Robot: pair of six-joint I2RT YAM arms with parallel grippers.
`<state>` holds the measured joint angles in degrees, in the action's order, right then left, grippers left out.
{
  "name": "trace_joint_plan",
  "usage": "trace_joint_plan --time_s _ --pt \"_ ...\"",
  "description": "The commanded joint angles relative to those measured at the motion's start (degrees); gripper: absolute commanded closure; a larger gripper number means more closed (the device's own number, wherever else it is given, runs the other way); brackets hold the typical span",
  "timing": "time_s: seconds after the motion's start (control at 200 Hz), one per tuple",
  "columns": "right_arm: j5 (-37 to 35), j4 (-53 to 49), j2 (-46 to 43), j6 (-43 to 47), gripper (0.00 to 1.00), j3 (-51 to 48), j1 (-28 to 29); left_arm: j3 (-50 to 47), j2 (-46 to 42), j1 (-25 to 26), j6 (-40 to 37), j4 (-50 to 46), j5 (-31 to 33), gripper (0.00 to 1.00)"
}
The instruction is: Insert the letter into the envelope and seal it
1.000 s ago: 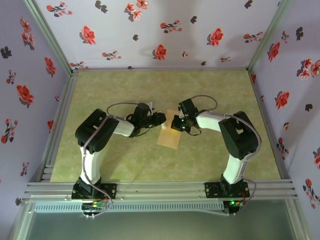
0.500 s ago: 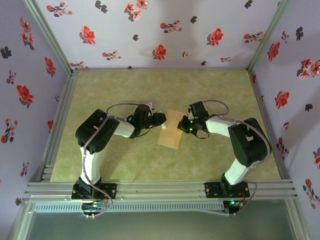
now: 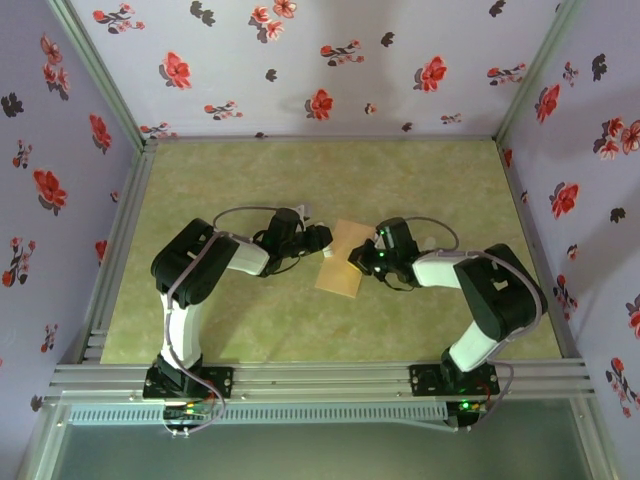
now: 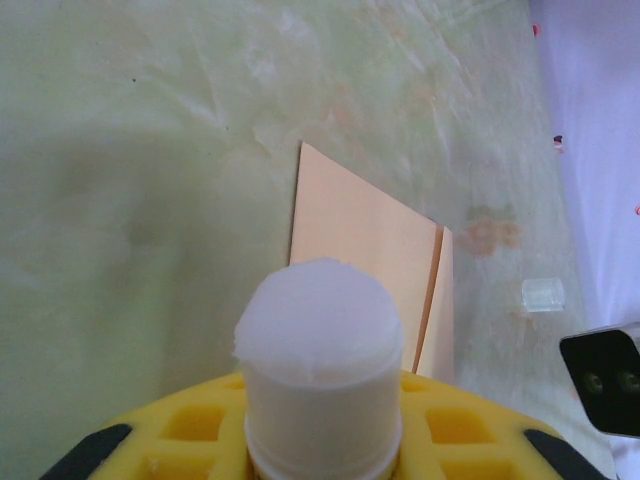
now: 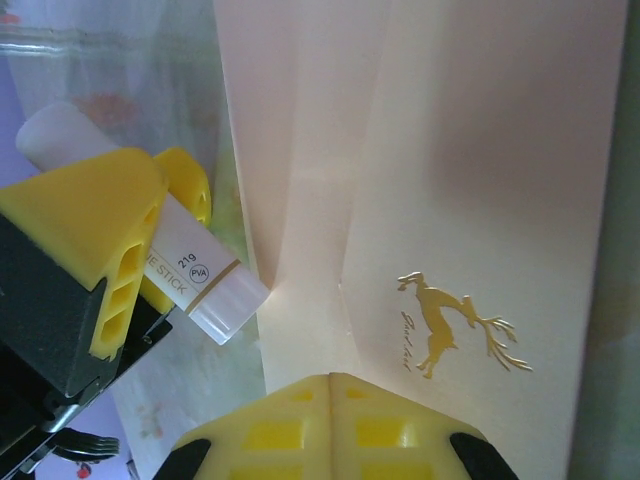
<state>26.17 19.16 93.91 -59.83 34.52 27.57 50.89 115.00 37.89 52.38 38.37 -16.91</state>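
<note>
A tan envelope (image 3: pixel 337 270) lies flat near the middle of the green table (image 3: pixel 250 170), between two robot arms that reach in from either side. The left claw (image 3: pixel 321 238) sits at the envelope's left edge, its yellow fingers (image 5: pixel 100 235) clamped around a white glue stick (image 4: pixel 320 360). In the left wrist view the stick's bare white tip points out toward the envelope. In the right wrist view its labelled body lies just beside the paper's left edge; whether the tip touches the paper cannot be told.

The right claw (image 3: pixel 357 259) comes in from the opposite side with its yellow fingers (image 5: pixel 290 430) pressed together and nothing between them. Seen from its own camera, the closed tip sits over the near edge of the envelope, close to a small gold deer (image 5: pixel 450 320) printed on the paper. A crease runs lengthwise across the envelope just left of the deer. Whether the closed tip presses on the paper or hangs just above it cannot be made out.

A small clear cap (image 4: pixel 543 294) rests on the table near the envelope.
</note>
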Motion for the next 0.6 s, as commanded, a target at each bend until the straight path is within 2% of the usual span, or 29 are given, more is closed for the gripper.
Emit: trace_joint_plan --time_s 0.0,0.315,0.595 --pt "0.63 6.35 2.26 -3.27 1.0 -1.36 0.55 -2.46 2.51 1.31 0.9 -12.44 0.31 1.0" --pt "0.08 4.41 6.11 -2.44 1.0 -1.83 1.06 -2.2 2.61 1.31 0.89 -12.63 0.32 1.0" --pt "-3.5 -12.31 9.29 9.31 1.0 3.74 3.7 -1.61 1.84 1.31 0.27 -13.6 0.31 1.0"
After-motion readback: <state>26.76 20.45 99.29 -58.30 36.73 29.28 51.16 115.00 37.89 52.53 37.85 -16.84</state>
